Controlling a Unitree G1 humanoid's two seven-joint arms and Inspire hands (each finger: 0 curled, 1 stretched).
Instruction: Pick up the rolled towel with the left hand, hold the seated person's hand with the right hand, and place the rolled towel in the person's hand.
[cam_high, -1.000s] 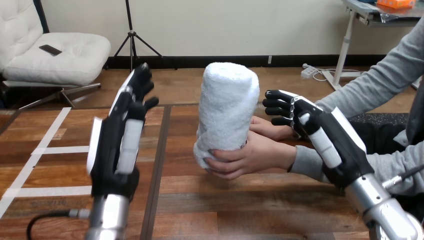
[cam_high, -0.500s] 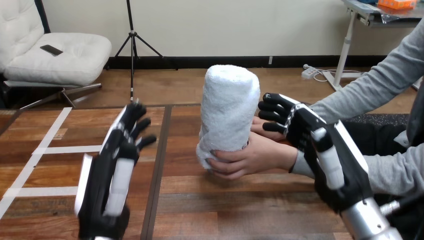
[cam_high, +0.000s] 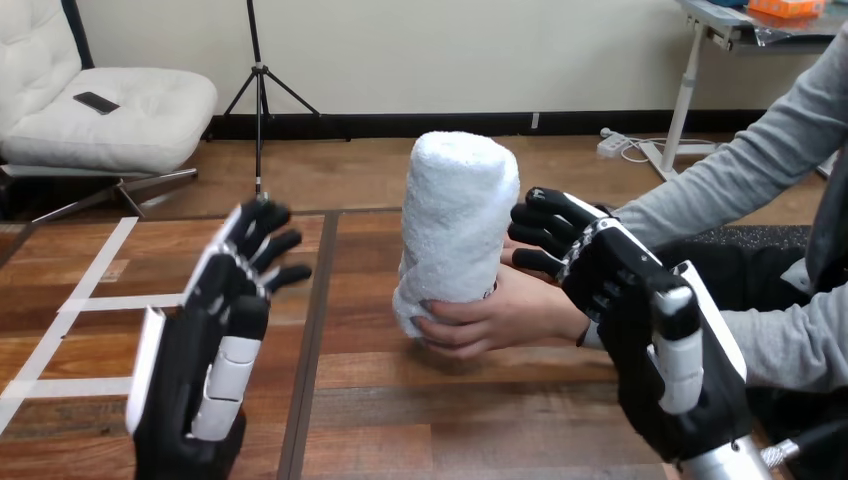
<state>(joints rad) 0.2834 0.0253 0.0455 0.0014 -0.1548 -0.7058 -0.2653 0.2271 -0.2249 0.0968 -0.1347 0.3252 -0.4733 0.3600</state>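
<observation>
You see the rolled towel (cam_high: 455, 225) upright in the person's hand (cam_high: 510, 315) over the tape-striped wooden table (cam_high: 420, 400). Your left hand (cam_high: 205, 370) is spread, empty, well apart from it. Your right hand (cam_high: 640, 330), fingers relaxed, sits beside that hand, possibly touching.

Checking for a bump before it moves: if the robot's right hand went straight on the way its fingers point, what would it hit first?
Probably the rolled towel, standing upright in the person's hand: the right hand points left at its side. Depth is unclear, so it might pass behind.
</observation>
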